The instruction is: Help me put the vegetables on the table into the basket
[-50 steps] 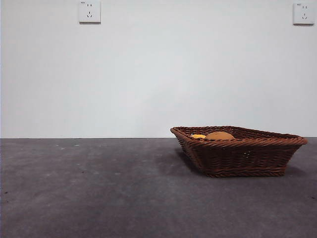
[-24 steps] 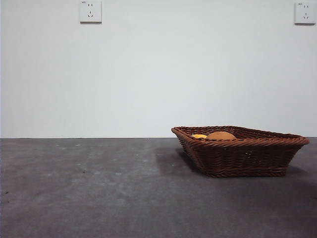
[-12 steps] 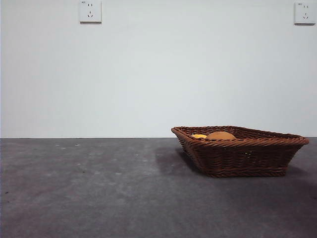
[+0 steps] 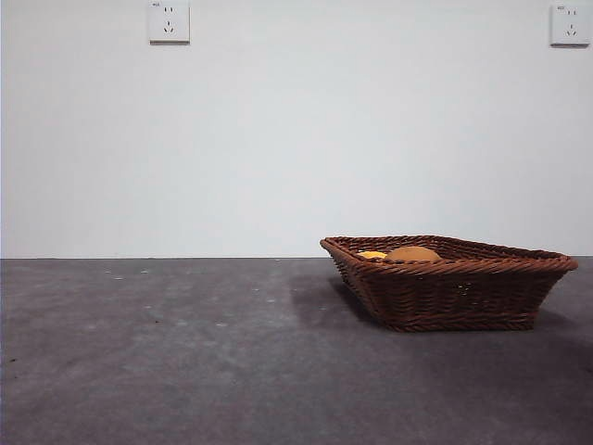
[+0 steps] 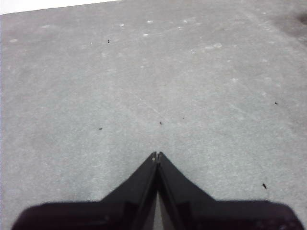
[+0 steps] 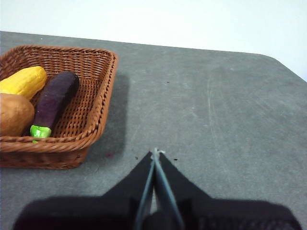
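The brown wicker basket (image 4: 449, 283) stands on the dark grey table (image 4: 185, 352), right of centre in the front view. Inside the basket (image 6: 98, 103) lie the yellow corn cob (image 6: 23, 81), the purple eggplant (image 6: 53, 101) with its green cap, and the brown potato (image 6: 13, 114). In the front view only the tops of the potato (image 4: 412, 253) and corn (image 4: 372, 254) rise above the rim. My right gripper (image 6: 155, 153) is shut and empty, off the basket's side over bare table. My left gripper (image 5: 157, 155) is shut and empty above bare table (image 5: 158, 76).
A white wall stands behind the table, with two sockets (image 4: 168, 21) high on it. The table's far edge meets the wall, and its rounded corner (image 6: 283, 60) shows in the right wrist view.
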Tool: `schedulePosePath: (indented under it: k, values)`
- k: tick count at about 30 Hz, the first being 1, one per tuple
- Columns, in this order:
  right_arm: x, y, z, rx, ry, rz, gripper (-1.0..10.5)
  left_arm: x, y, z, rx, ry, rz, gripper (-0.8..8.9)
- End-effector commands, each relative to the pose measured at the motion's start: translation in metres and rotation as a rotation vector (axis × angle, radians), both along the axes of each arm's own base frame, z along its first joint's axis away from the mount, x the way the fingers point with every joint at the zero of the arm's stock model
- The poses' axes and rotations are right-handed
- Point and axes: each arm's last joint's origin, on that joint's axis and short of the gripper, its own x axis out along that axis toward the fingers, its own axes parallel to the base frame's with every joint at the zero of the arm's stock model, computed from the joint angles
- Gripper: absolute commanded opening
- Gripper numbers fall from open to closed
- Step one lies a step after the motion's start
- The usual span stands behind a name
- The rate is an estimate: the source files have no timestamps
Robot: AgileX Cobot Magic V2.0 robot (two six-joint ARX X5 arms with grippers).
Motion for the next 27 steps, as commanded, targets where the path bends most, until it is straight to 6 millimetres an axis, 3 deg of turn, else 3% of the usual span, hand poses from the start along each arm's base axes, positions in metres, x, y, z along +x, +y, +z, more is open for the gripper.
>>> schedulePosePath:
  k: [1,27]
  values:
    - [0.0002,0.0001,-0.0019,0.011,0.005,-0.002,0.0,0.0001,0.0004,-0.0029,0.008,0.004,0.003,-0.04]
    - [0.0001,0.0031,-0.002,0.011,0.006,0.029,0.0,0.0001,0.0004,-0.003,0.008,0.004,0.003,-0.04]
